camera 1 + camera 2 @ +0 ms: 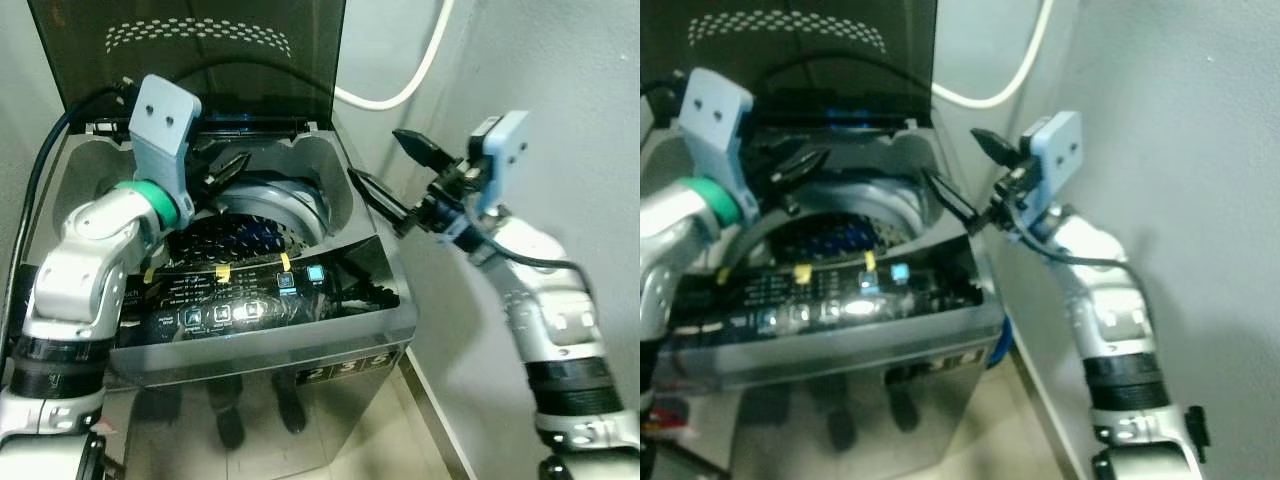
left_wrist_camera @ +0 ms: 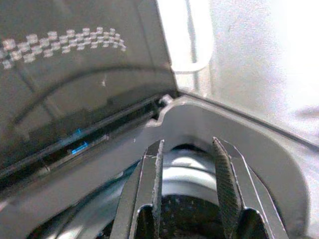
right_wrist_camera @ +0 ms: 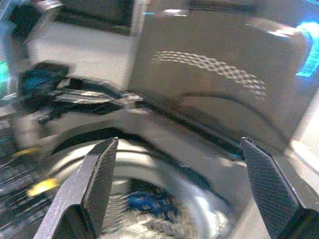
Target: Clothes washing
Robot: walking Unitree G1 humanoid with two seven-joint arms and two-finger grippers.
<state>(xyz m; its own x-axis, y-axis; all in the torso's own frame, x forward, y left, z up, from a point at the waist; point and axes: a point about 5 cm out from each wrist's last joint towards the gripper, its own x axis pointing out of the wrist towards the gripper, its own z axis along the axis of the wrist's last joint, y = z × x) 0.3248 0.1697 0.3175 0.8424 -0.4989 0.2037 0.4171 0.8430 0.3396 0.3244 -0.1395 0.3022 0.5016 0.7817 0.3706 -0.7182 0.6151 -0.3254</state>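
Note:
A grey top-loading washing machine (image 1: 330, 345) stands before me with its dark lid (image 1: 200, 50) raised against the wall. Inside the steel drum (image 1: 285, 205) lies something dark and blue (image 3: 149, 204). My left gripper (image 1: 232, 168) hovers over the back of the drum opening, open, with nothing between its fingers (image 2: 154, 169). Over the machine's right rim hangs my right gripper (image 1: 380, 158), spread wide open and empty, pointing towards the drum; its fingers (image 3: 99, 174) frame the opening in the right wrist view.
The front control panel (image 1: 250, 305) has lit buttons and yellow tape strips. A white hose (image 1: 400, 90) loops on the wall behind. A grey wall (image 1: 560, 80) runs close along the machine's right side. Tiled floor (image 1: 400, 440) shows below.

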